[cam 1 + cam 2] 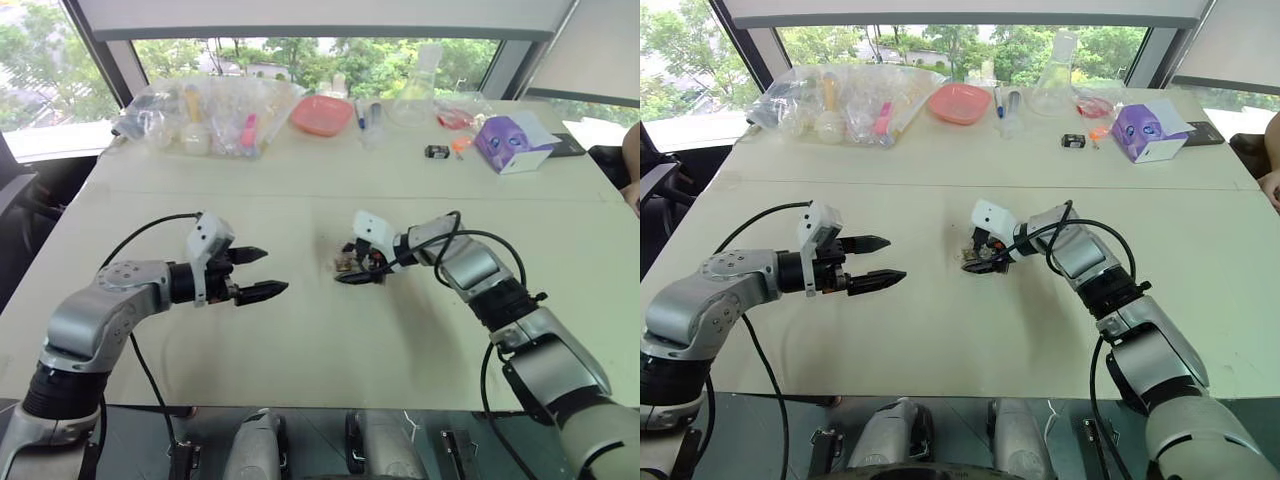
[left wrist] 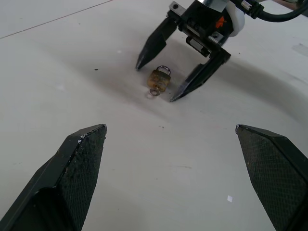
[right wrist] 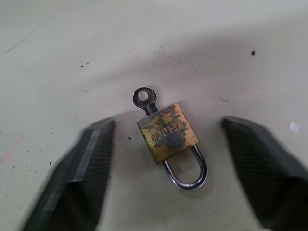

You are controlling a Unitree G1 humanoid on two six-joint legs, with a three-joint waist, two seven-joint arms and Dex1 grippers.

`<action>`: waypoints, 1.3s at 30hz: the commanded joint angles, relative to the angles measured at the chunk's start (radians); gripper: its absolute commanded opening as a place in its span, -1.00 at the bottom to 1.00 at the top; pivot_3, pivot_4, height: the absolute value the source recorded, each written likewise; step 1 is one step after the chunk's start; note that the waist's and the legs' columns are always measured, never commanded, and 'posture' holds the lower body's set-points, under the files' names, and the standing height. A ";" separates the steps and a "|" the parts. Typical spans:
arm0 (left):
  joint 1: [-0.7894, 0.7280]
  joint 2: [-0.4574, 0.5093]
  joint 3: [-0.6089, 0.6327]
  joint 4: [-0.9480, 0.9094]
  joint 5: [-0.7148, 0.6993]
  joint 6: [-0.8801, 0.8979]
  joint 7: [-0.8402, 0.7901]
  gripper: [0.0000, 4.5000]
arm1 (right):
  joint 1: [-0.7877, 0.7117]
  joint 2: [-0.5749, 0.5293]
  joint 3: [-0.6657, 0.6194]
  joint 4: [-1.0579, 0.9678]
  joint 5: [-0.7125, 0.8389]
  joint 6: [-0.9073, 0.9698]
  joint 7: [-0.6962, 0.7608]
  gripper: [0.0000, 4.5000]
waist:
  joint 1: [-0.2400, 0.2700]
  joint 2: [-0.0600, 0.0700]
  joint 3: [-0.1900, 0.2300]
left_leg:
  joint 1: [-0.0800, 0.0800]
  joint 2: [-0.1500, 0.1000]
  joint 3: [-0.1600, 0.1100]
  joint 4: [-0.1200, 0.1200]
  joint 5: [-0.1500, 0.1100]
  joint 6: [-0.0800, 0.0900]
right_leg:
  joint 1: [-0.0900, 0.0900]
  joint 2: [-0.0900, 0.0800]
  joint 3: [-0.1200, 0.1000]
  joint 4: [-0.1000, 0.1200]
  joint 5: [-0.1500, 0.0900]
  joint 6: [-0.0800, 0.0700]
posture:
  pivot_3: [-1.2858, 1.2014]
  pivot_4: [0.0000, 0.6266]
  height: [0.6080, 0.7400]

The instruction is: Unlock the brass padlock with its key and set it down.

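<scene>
The brass padlock lies flat on the pale table, near its middle. Its silvery shackle looks closed, and the key sticks out of the body's other end. My right gripper is down at the table with the padlock between its two black fingers; there is a gap on each side, so it is open and touches nothing. My left gripper hovers open to the left of the padlock, pointing toward it with nothing in it.
Along the far side stand clear plastic bags of items, a pink bowl, a glass flask, a small black box and a purple carton. A person's arm shows at the right edge.
</scene>
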 commanded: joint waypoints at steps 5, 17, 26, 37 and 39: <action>-0.026 -0.033 0.044 0.016 -0.034 -0.005 0.019 1.00 | 0.046 -0.021 -0.009 -0.047 -0.095 -0.021 -0.029 -0.60 | 0.006 0.000 0.000 | 0.000 0.000 0.000 0.000 0.000 0.000 | 0.001 -0.001 0.000 0.000 0.000 0.000 | 0.03 -0.52 0.90; -0.296 -0.244 0.073 0.419 -0.079 -0.042 -0.060 1.00 | 0.091 0.009 -0.164 -0.479 -0.168 -0.204 -0.270 -0.60 | 0.002 0.000 0.000 | -0.002 -0.001 0.001 0.000 0.001 -0.002 | -0.002 0.000 -0.001 0.000 0.000 0.000 | 0.03 -0.52 0.90; -0.409 -0.267 0.062 0.544 -0.064 -0.068 -0.154 0.38 | 0.088 0.029 -0.163 -0.570 -0.190 -0.146 -0.289 -0.60 | 0.004 0.000 0.000 | -0.002 -0.001 0.003 0.000 0.001 -0.002 | -0.001 0.000 -0.001 0.000 0.000 0.000 | 0.03 -0.52 0.90; -0.429 -0.285 0.042 0.554 -0.028 -0.096 -0.180 -0.55 | 0.093 0.030 -0.156 -0.590 -0.194 -0.131 -0.280 -0.60 | 0.003 0.000 0.000 | -0.002 -0.001 0.003 0.000 0.001 -0.002 | -0.001 0.000 -0.001 0.000 0.000 0.000 | 0.03 -0.52 0.90; -0.428 -0.284 0.034 0.553 -0.012 -0.115 -0.186 -0.55 | 0.093 0.031 -0.155 -0.592 -0.193 -0.128 -0.280 -0.60 | 0.003 0.000 0.000 | -0.002 -0.001 0.002 0.000 0.001 -0.002 | -0.001 0.000 -0.001 0.000 0.000 0.000 | 0.03 -0.52 0.90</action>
